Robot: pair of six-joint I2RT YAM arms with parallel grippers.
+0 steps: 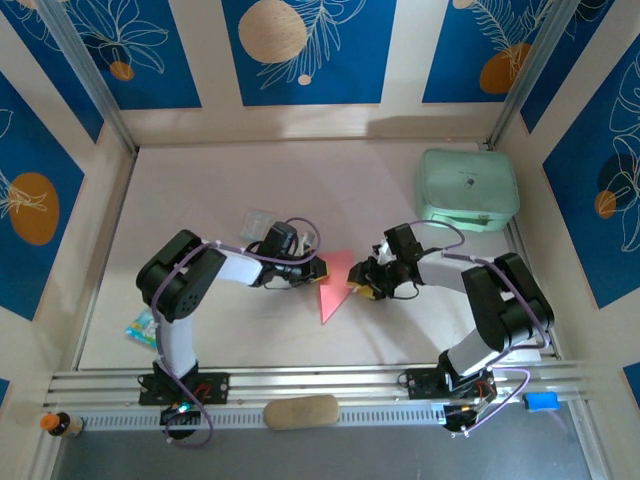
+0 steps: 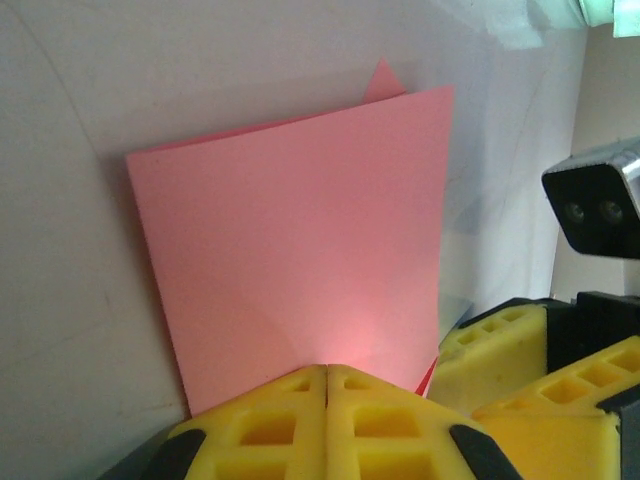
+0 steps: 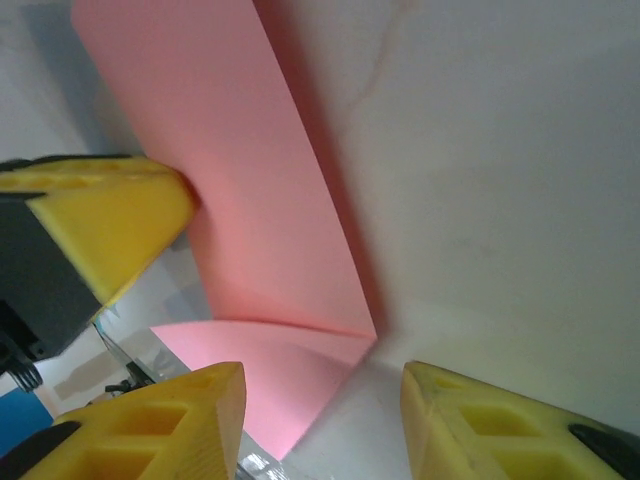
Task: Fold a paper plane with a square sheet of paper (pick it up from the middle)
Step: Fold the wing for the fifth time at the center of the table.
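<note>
Left gripper [image 2: 327,372] is clamped on the edge of the folded pink sheet [image 2: 300,240] at mid-table, right gripper [image 3: 320,385] is partly open at its folded corner, long axis far-to-near, tip pointed toward the bases.

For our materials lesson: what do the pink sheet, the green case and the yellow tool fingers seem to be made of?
Pink sheet: thin matte paper; it holds sharp creases. Green case: probably moulded plastic, smooth, with rounded corners. Yellow tool fingers: plastic or rubber, unclear which, with moulded square pockets.
</note>
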